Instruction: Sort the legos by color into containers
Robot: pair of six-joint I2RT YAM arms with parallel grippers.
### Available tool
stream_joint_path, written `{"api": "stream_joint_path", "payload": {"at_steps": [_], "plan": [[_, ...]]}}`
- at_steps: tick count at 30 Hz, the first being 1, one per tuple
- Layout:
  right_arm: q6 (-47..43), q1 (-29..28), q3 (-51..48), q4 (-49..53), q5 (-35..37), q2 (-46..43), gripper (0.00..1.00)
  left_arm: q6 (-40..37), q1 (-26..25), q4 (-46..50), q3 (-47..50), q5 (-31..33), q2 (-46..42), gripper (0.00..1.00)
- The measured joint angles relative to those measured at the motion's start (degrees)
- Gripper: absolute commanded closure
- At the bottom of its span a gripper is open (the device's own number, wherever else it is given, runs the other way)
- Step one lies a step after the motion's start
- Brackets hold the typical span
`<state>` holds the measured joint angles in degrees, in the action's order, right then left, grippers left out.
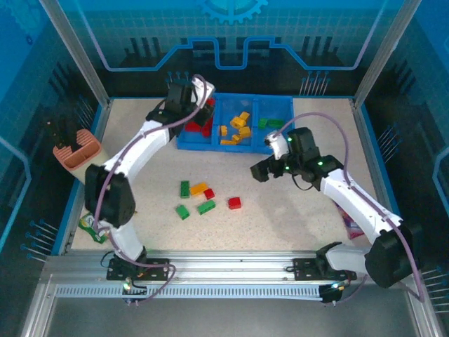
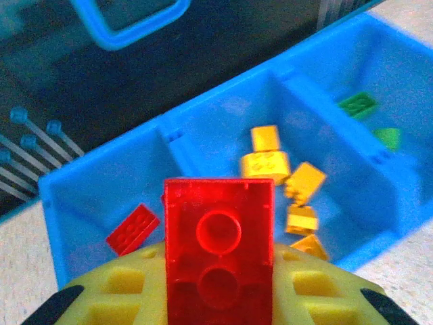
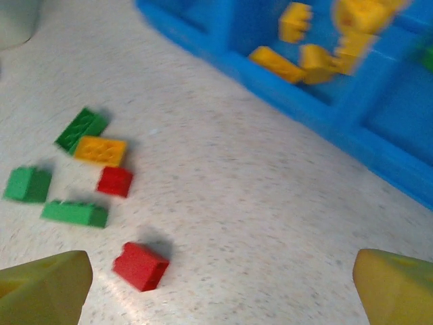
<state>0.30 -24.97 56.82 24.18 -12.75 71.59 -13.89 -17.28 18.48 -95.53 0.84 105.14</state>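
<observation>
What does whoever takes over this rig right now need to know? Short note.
Left gripper: shut on a red studded plastic brick, over the left end of the shallow blue plastic tray.
Right gripper: open, empty, above the speckled table.
Done: tray holds red bricks in the left compartment, yellow-orange bricks in the middle, green bricks on the right.
Left: drop the held brick, then sort six off the table: three loose green bricks, two loose red bricks, one loose yellow-orange brick.

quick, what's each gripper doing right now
Left gripper: shut on a red brick.
Right gripper: open, holding nothing.
</observation>
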Motion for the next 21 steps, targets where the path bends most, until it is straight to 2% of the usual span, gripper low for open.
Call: {"api": "stream_joint_path", "payload": {"at_steps": [4,9,15,21], "plan": [[-6.73,-9.27,3.17,-0.26,-0.39,2.73,0.0,4.2,3.65,5.57,-15.45,1.11,13.05,0.86],[-12.87,-13.77,8.24,0.02,-3.61,9.18,0.0,5.29,4.46,13.4,-29.42,3.58,26.73,0.86],[-20.52,-20.65,9.86,0.07,-4.79,13.94,0.0,6.47,4.26,18.47,-31.67,4.15,33.05,0.85],[-29.66,-25.79,9.88,-2.89,-3.54,17.99,0.0,7.61,4.26,19.56,-31.89,4.31,33.73,0.81]]}}
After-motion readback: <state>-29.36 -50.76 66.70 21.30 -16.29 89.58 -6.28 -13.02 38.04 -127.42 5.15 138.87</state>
